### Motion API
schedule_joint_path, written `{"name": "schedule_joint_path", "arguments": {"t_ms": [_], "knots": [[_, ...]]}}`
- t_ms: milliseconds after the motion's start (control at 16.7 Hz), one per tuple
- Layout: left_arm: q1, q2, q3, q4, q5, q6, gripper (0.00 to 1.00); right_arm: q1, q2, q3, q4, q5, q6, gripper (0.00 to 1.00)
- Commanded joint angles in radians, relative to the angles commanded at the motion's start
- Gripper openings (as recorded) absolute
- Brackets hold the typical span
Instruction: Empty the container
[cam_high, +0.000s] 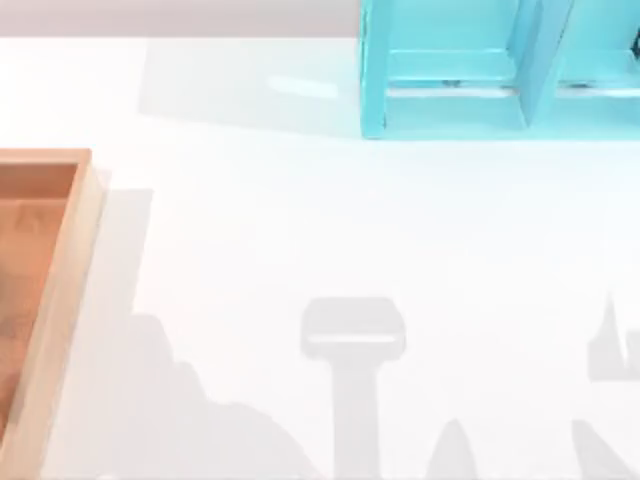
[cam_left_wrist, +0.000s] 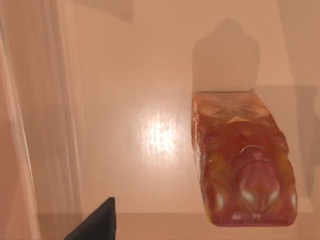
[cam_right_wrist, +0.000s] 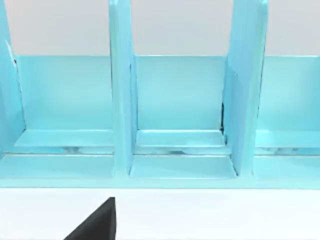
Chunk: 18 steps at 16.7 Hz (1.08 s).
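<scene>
1. The container (cam_high: 60, 290) sat at the desk's (cam_high: 330, 220) left edge, cut off by the top view's border; light rim, orange-brown floor.
2. Its visible long side ran from the desk's far side toward the near side, slightly slanted, so I judged the long axis as roughly far-to-near. It lay flat, opening up.
3. The left wrist view looked down onto that floor, so the left arm was likely over the container to reach the contents. One item lay there: a translucent orange-red packet (cam_left_wrist: 242, 165), flat, long axis along the view's vertical.
4. Left tool: one dark fingertip (cam_left_wrist: 97, 222) in frame, gripping nothing visible; how far open, cannot tell.
5. Right arm faced the turquoise shelf unit (cam_right_wrist: 175, 115), apparently parked. Right tool: one fingertip (cam_right_wrist: 97, 222) visible; opening cannot be told.
6. Judgement: container not yet emptied.
</scene>
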Motion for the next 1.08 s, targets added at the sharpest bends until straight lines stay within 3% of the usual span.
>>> {"name": "schedule_joint_path", "arguments": {"t_ms": [600, 960, 1080], "knots": [[0.006, 0.082, -0.220, 0.307, -0.001, 0.008, 1.00, 0.000, 0.000, 0.000, 0.000, 0.000, 0.000, 1.00], [0.007, 0.086, -0.237, 0.334, -0.001, 0.009, 1.00, 0.000, 0.000, 0.000, 0.000, 0.000, 0.000, 1.00], [0.007, 0.086, -0.237, 0.334, -0.001, 0.009, 0.85, 0.000, 0.000, 0.000, 0.000, 0.000, 0.000, 1.00]]}}
